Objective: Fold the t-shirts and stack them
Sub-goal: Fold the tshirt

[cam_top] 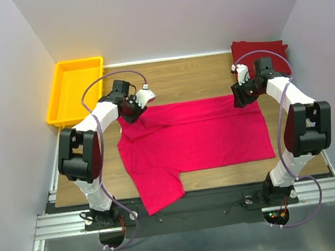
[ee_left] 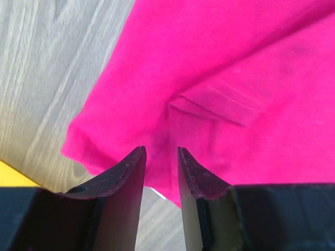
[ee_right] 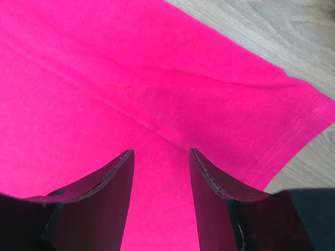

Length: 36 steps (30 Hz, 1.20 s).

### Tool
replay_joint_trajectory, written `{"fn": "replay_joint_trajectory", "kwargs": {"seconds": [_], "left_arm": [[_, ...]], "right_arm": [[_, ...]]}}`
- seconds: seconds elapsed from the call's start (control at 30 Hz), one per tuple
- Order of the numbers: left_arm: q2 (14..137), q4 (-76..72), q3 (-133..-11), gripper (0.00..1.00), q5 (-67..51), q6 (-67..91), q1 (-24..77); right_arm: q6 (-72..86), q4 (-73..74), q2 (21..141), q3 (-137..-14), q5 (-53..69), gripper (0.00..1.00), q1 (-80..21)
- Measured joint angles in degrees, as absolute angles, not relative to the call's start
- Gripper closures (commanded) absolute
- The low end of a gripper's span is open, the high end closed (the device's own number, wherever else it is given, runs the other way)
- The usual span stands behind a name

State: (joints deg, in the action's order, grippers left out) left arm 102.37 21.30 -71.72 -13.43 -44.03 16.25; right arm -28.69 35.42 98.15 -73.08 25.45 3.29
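The magenta-pink t-shirt (cam_top: 199, 134) lies spread flat on the wooden table, one sleeve pointing to the near edge. My left gripper (cam_top: 134, 112) is at its far left corner, where the cloth is bunched. In the left wrist view the gripper (ee_left: 161, 151) has its fingers a narrow gap apart, with the pink cloth (ee_left: 220, 63) lying below the tips. My right gripper (cam_top: 241, 99) is at the far right corner. In the right wrist view it (ee_right: 161, 151) is open just above the flat cloth (ee_right: 131, 68) near the hem. The crimson t-shirt (cam_top: 259, 48) lies folded at the back right.
A yellow plastic tray (cam_top: 55, 105) stands at the back left corner of the table, and its edge shows in the left wrist view (ee_left: 10, 180). Grey walls close in the table on three sides. Bare wood (cam_top: 186, 74) lies between the tray and the crimson shirt.
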Motion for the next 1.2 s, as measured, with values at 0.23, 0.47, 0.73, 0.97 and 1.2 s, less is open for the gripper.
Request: {"fn": "replay_joint_trajectory", "kwargs": {"seconds": [0.23, 0.47, 0.73, 0.97, 1.2], "left_arm": [[95.2, 23.4, -71.3, 0.55, -19.0, -40.2, 18.1], [97.7, 23.6, -69.5, 0.51, -20.4, -35.2, 19.8], [101.4, 23.1, -69.5, 0.51, -20.4, -32.4, 20.2], [104.4, 22.7, -69.5, 0.66, -20.4, -31.4, 20.5], [105.1, 22.6, -70.2, 0.69, -20.7, -31.0, 20.7]], "right_arm": [[-28.7, 35.6, 98.1, -73.1, 25.5, 0.49, 3.3], [-28.7, 35.6, 98.1, -73.1, 25.5, 0.49, 3.3], [-28.7, 35.6, 98.1, -73.1, 25.4, 0.50, 3.3], [-28.7, 35.6, 98.1, -73.1, 25.0, 0.50, 3.3], [-28.7, 35.6, 98.2, -73.1, 24.5, 0.51, 3.3]]}}
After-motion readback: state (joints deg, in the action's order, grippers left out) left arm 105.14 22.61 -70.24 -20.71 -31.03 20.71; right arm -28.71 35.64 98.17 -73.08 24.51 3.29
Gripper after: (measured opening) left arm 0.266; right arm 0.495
